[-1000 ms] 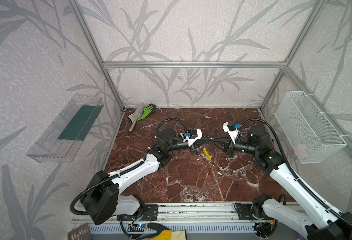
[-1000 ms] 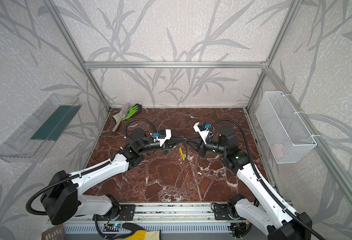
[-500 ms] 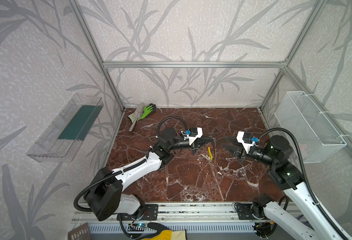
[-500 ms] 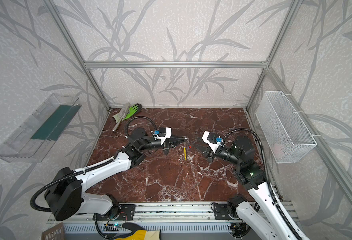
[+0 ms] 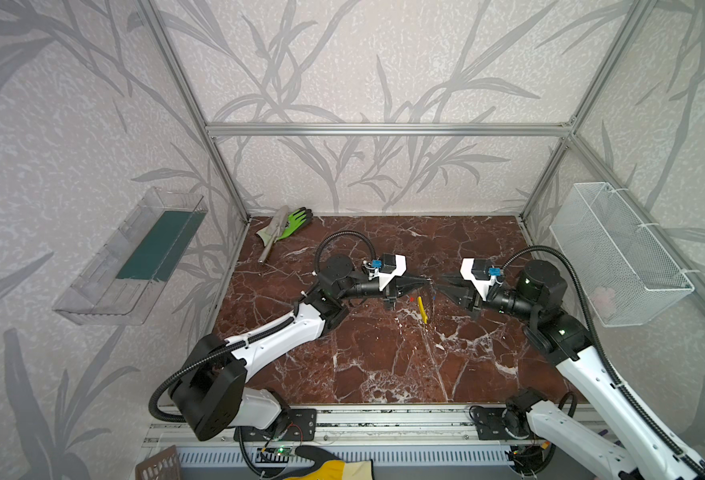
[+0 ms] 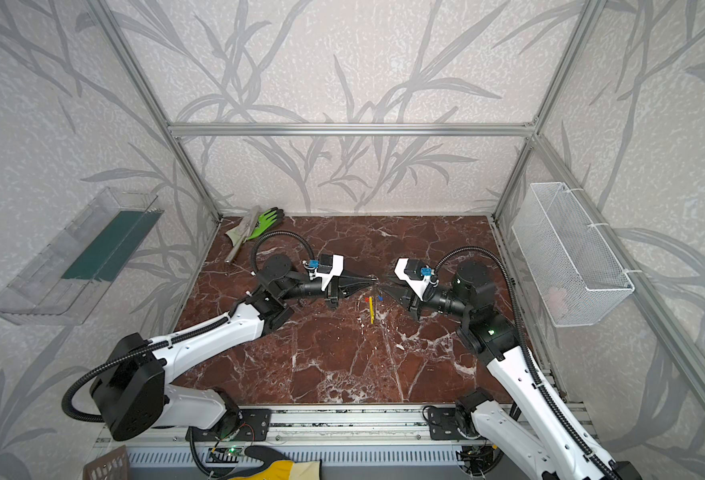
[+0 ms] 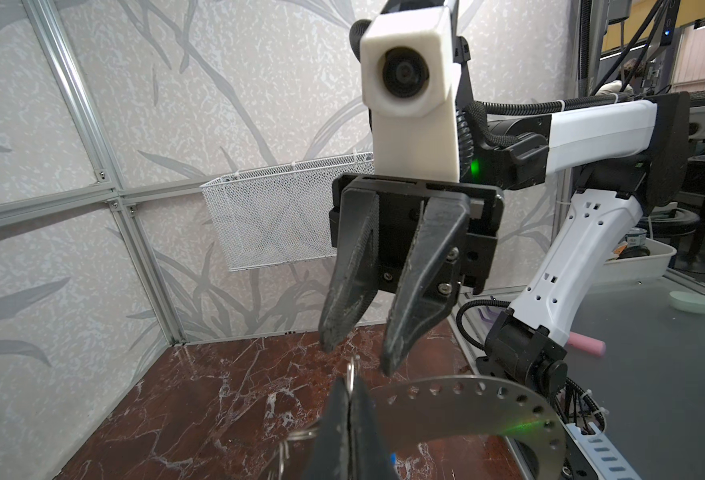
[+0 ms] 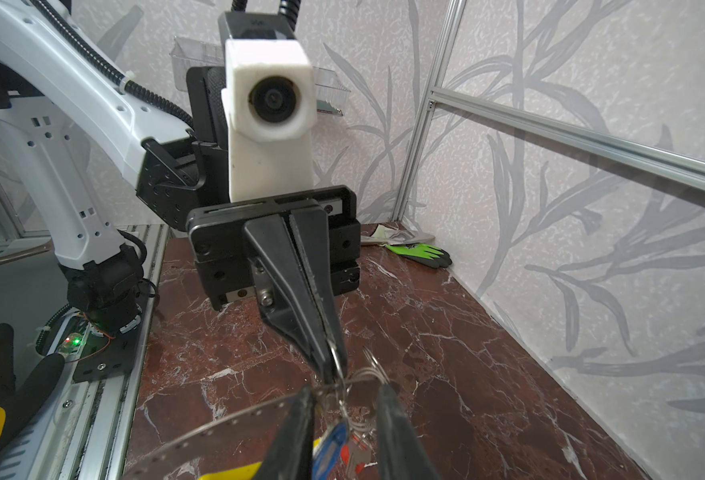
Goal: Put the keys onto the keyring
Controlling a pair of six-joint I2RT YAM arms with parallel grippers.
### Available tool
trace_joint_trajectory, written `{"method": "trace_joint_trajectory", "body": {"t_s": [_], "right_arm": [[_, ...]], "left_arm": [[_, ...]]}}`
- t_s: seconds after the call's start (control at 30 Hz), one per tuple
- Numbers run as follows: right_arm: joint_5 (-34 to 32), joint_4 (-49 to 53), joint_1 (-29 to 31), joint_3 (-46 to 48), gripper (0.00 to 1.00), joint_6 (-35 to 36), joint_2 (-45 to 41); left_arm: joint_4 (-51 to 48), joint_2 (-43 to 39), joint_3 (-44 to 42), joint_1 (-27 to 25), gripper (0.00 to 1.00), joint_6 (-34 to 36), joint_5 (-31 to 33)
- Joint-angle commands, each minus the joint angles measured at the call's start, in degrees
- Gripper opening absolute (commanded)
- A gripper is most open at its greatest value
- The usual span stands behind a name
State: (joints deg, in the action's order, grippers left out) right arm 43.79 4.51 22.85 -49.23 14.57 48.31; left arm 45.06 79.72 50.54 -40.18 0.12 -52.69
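The red marble table [image 5: 384, 365] fills the cell floor; clock directions here are read on it in the top views, with 12 at the back wall. The left arm [image 5: 276, 338] comes in from 7 o'clock and the right arm [image 5: 591, 374] from 5 o'clock, and both reach to the middle. A white wire basket [image 5: 616, 253] hangs on the wall at 3 o'clock; a clear plastic tray [image 5: 130, 257] is on the wall at 9 o'clock. A green glove [image 5: 296, 220] lies in the 11 o'clock corner on a grey tool [image 5: 269, 241]; a yellow glove [image 5: 334, 469] shows at the front edge at 6 o'clock.

The left gripper [image 5: 423, 281] points toward 3 o'clock with its jaws pressed together; thin wire loops stick out past its tips in both wrist views, but just which wire is pinched I cannot tell. The right gripper [image 5: 442, 281] faces it, pointing toward 9 o'clock; its jaws stand apart with nothing between them, and its tips are just short of the left tips, not touching.

The keyring [image 7: 467, 399] hangs from the left tips above the table, near the centre and a little toward 12; it is a grey band dotted with holes, and its yellow arc is lowest in both top views. The blue key [image 8: 330, 444] and red key [image 8: 354, 454] dangle side by side on the wire loops at those same tips, just beside the band.
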Motion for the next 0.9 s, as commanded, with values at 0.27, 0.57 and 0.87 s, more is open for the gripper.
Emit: {"method": "trace_joint_trajectory", "body": {"t_s": [0.27, 0.57, 0.87], "right_arm": [[2.5, -1.8, -0.3, -0.6, 0.15, -0.5, 1.3], [4.2, -3.1, -0.2, -0.4, 0.01, -1.3, 1.8], [0.8, 8.5, -0.2, -4.8, 0.0, 1.6, 2.0]], "left_arm": [[2.1, -0.3, 2.6, -0.3, 0.0, -1.3, -1.8], [1.6, 0.2, 3.1, -0.4, 0.0, -1.1, -2.1], [-12.0, -1.4, 5.5, -0.3, 0.22, 8.2, 2.0]]}}
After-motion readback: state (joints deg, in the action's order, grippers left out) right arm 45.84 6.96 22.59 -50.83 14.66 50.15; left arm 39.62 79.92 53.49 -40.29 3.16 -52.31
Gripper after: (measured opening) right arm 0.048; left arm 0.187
